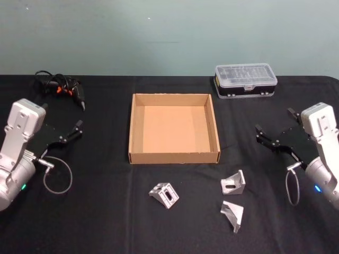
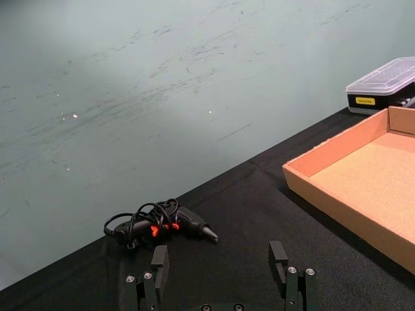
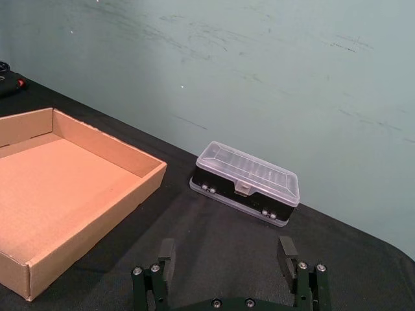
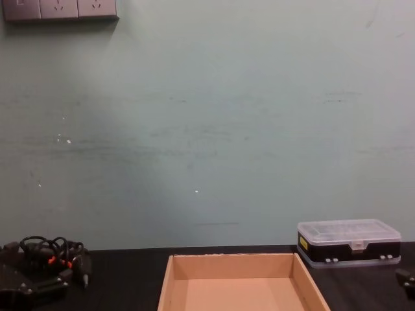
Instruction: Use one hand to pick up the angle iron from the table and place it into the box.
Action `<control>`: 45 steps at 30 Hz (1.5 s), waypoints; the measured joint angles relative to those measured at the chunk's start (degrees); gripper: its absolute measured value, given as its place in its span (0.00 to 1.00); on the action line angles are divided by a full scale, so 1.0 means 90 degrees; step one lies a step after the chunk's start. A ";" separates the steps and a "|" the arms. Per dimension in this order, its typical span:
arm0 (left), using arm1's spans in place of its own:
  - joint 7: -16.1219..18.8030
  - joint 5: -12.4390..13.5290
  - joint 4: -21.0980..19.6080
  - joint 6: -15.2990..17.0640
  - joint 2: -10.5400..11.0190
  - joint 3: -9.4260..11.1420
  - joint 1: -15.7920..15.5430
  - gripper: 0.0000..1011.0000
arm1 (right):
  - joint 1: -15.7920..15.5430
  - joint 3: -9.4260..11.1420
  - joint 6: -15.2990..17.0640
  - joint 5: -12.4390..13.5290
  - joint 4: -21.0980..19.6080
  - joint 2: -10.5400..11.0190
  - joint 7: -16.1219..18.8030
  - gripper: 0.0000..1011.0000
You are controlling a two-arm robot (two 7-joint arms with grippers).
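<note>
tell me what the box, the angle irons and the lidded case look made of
The box: plain cardboard, matte tan, with raw cut edges. The angle irons: probably cast aluminium or steel, dull silver-grey with soft highlights. The case: plastic, glossy black base under a clear ribbed lid.

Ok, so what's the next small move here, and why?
Probably lower the open right gripper toward the nearest angle iron: it lies on the table on that side, the box is empty, and the left gripper sits open farther away.
</note>
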 joint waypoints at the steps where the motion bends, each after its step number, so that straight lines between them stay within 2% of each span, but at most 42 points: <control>1: 0.0000 0.0000 0.0000 0.0000 0.0000 0.0000 0.0000 1.00 | 0.0000 0.0000 0.0000 0.0000 0.0000 0.0000 0.0000 0.99; 34: 0.0000 0.0000 0.0000 0.0000 0.0000 0.0000 0.0000 1.00 | 0.0000 0.0000 0.0000 0.0000 0.0000 0.0000 0.0000 0.99; 40: 0.0000 0.0000 0.0000 0.0000 0.0000 0.0000 0.0000 1.00 | -0.0145 0.0162 -0.0140 0.0082 -0.0214 0.0027 0.0203 0.99; 45: 0.0000 0.0000 0.0000 0.0000 0.0000 0.0000 0.0000 1.00 | -0.0303 0.0379 -0.0105 0.0417 -0.0521 0.0146 0.0579 0.99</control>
